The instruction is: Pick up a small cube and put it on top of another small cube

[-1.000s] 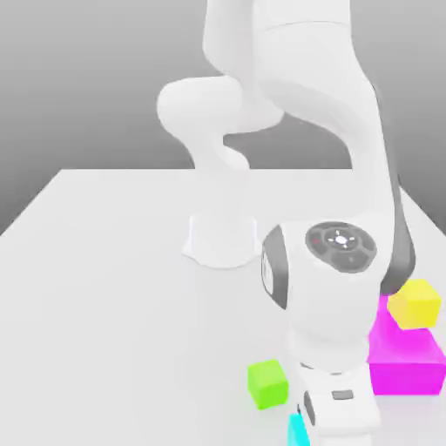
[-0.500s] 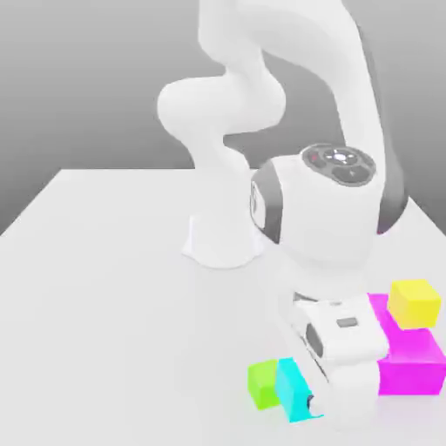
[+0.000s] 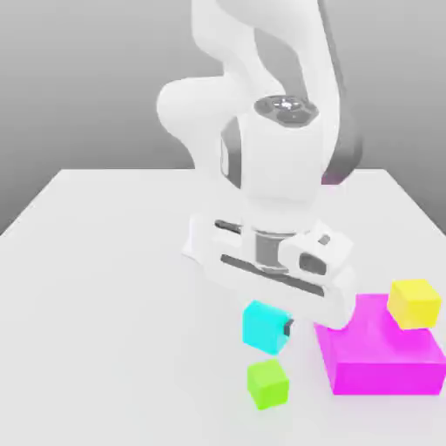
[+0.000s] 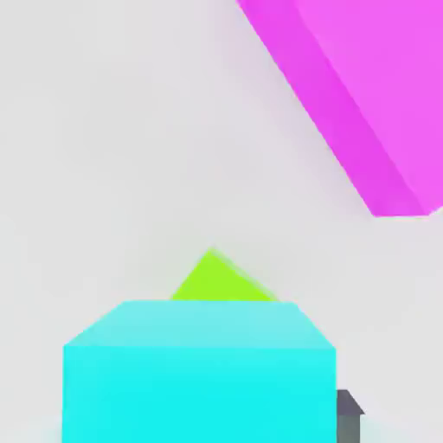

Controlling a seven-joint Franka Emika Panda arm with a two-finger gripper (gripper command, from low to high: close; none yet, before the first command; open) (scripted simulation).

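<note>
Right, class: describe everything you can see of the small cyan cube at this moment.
The cyan cube is a small, plain, matte block of even turquoise with sharp edges and no markings. It hangs clear of the white table, held by the gripper, with one dark finger showing against its side in the exterior view. It sits roughly level, above and just behind the lime-green cube, apart from it. In the hand view its top face and one side face show, with the green cube peeking past it.

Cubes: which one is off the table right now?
The cyan cube, held in the tool above the lime-green cube. The yellow cube rests on the pink block.
</note>
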